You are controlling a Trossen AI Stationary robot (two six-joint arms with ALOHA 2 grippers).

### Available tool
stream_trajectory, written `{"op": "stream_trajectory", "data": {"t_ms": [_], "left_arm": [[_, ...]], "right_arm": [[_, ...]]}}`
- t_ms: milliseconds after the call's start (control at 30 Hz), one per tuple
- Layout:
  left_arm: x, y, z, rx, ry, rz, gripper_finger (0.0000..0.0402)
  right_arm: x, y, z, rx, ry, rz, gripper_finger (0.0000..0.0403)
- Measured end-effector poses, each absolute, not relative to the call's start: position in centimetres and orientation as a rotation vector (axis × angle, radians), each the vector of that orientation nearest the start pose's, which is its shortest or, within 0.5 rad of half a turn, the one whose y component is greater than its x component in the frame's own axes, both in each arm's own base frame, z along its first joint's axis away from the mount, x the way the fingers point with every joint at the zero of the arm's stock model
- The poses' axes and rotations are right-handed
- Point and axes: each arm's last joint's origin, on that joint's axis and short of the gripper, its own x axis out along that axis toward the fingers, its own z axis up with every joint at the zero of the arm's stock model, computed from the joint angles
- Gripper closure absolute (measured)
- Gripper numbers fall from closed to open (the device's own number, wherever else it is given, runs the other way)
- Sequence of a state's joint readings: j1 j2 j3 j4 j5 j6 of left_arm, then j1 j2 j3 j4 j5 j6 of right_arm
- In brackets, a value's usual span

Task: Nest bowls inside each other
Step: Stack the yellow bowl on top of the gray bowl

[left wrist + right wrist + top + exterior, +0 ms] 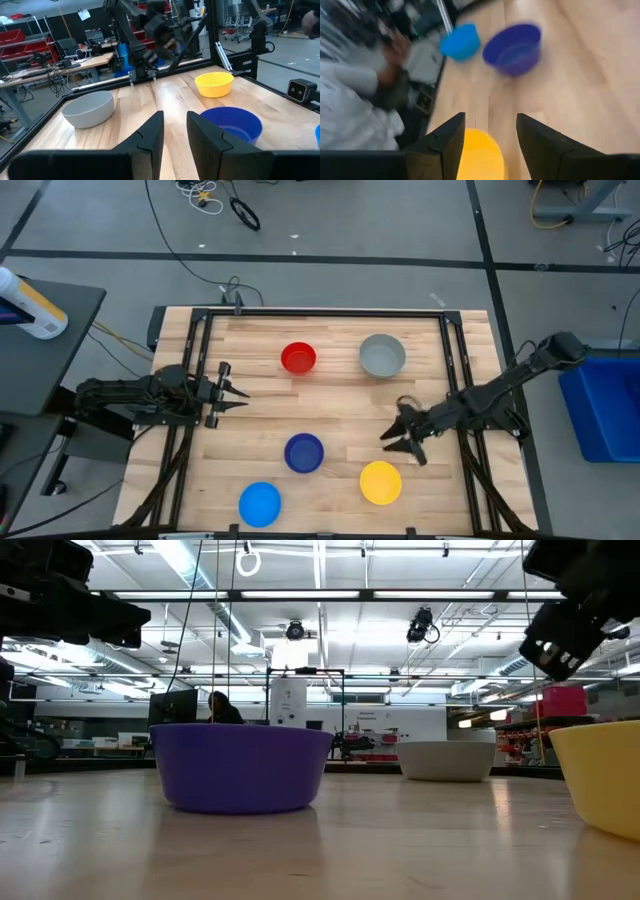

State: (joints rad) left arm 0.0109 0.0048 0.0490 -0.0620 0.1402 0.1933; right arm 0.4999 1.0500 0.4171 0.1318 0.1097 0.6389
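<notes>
While all five bowls sit apart on the table (330,395), I judge nothing is nested yet. My right gripper (400,438), fingers apart and empty, hangs just beside the yellow bowl (380,482). Red bowl (298,358), grey bowl (382,355), dark blue bowl (304,452) and light blue bowl (260,503) wait. My left gripper (238,394) idles at the left edge, fingers slightly apart.

Two dark, near-black jointed arms of slim segments. Left hand (232,394) ends in two thin pointed fingers; right hand (398,438) likewise. Up close, fingers (540,145) are matte black, angular, wedge-shaped.
</notes>
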Motion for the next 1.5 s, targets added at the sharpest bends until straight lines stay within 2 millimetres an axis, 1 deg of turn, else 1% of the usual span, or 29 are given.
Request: {"op": "stream_trajectory", "data": {"t_ms": [100,233,367,500,633,733,867,1033,1167,1333,1500], "left_arm": [[9.5,-0.3,17.4,0.188,0.007,-0.131,0.0308],[9.5,-0.3,17.4,0.186,0.009,-0.131,0.0308],[9.5,-0.3,17.3,0.178,0.011,-0.132,0.0308],[9.5,-0.3,17.3,0.177,0.012,-0.132,0.0308],[9.5,-0.3,17.3,0.177,0.012,-0.133,0.0308],[9.5,-0.3,17.3,0.170,0.013,-0.133,0.0308],[9.4,-0.3,17.3,0.166,0.013,-0.133,0.0308],[9.4,-0.3,17.3,0.167,0.013,-0.133,0.0308],[9.5,-0.3,17.3,0.166,0.014,-0.133,0.0308],[9.5,-0.3,17.3,0.166,0.015,-0.134,0.0308],[9.5,-0.3,17.3,0.166,0.016,-0.134,0.0308]], "right_arm": [[20.0,11.4,18.4,0.415,0.784,0.158,0.0214],[21.9,13.7,18.3,0.380,0.952,0.137,0.0214],[22.9,15.6,19.1,0.346,1.017,0.133,0.0214],[22.9,16.5,19.9,0.354,1.021,0.107,0.0214],[22.3,16.6,19.6,0.349,1.065,0.055,0.0213],[21.9,16.3,18.9,0.331,1.129,0.003,0.0213],[21.4,16.0,17.9,0.315,1.166,-0.026,0.0212],[21.0,15.7,17.2,0.322,1.184,-0.050,0.0211],[20.9,15.6,16.5,0.348,1.167,-0.044,0.0213],[21.0,15.7,16.2,0.380,1.137,-0.020,0.0226],[21.1,15.8,16.2,0.390,1.123,-0.011,0.0256]]}}
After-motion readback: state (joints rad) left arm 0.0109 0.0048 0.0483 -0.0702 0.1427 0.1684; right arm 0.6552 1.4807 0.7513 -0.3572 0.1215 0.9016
